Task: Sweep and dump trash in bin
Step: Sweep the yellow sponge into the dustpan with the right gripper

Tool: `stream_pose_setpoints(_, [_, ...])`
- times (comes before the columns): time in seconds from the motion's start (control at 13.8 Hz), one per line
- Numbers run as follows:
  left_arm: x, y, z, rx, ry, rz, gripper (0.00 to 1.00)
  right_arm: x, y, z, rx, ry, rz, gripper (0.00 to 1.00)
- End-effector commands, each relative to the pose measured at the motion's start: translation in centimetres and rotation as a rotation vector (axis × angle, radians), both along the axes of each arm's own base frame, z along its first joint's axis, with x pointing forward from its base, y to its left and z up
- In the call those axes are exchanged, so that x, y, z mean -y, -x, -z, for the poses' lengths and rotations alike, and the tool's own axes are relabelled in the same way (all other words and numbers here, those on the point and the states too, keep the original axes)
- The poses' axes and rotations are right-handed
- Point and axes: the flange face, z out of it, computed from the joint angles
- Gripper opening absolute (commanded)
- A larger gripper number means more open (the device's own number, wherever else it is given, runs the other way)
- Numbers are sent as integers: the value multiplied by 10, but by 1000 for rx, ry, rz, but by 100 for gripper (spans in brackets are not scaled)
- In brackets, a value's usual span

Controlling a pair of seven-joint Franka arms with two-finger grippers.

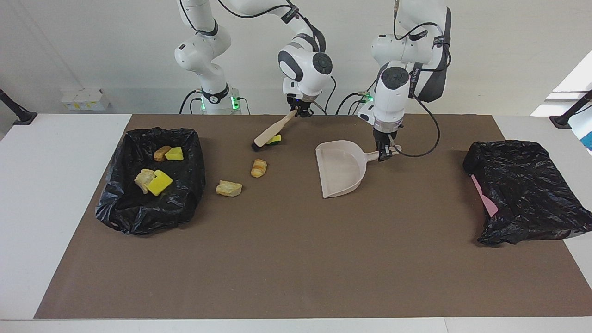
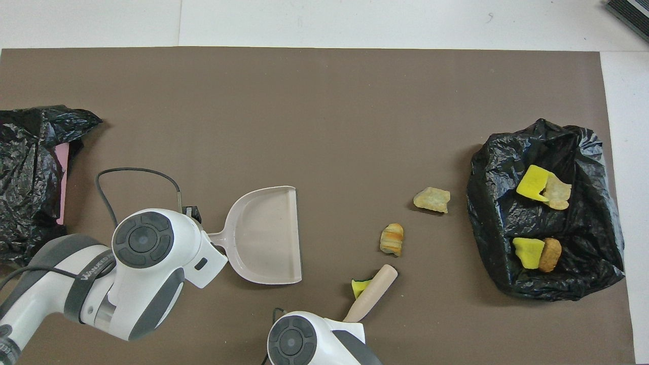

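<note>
The tabletop (image 1: 46, 208) wears a wide brown mat (image 1: 296, 268), and at the left arm's end of it slumps a crumpled black bag (image 1: 527, 194) with a strip of pink showing at its edge. At the right arm's end sits the black-lined bin (image 1: 138, 212), and it holds four pieces of the trash (image 1: 159, 182) – two yellow sponge chunks, two bready lumps. Mid-mat lies the beige dustpan (image 1: 340, 169), mouth turned toward the bin's end; the left gripper (image 1: 385, 156) has its jaws clamped on the pan's handle. The right gripper (image 1: 301, 112) has its jaws closed on the handle of a wooden brush (image 1: 270, 134), which slants down so its dark bristles meet the mat. Tucked right against the brush head is a small yellow sponge scrap (image 1: 275, 139). Farther from the robots than that, loose on the mat, a golden striped lump (image 1: 259, 168), and farther again, nearer the bin, a pale tan lump (image 1: 229, 188)
</note>
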Motion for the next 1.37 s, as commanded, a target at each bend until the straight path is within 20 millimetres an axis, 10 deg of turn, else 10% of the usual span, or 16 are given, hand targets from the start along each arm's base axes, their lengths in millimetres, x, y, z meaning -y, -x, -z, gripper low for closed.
stream_pose_setpoints(0.0, [-4, 5, 3, 31, 5, -8, 0, -13, -56, -3, 37, -72, -19, 0])
stream_pose_setpoints(0.36, [1, 1, 13, 46, 18, -70, 0, -42, -87, -25, 75, -217, -205, 0])
stream_pose_setpoints(0.72, [0, -1, 15, 50, 28, -112, 0, -85, -67, -50, 116, -313, -443, 0])
stream_pose_setpoints(1.3, [0, -4, 14, 68, 44, -115, 0, -70, -68, -69, 109, -218, -736, 0])
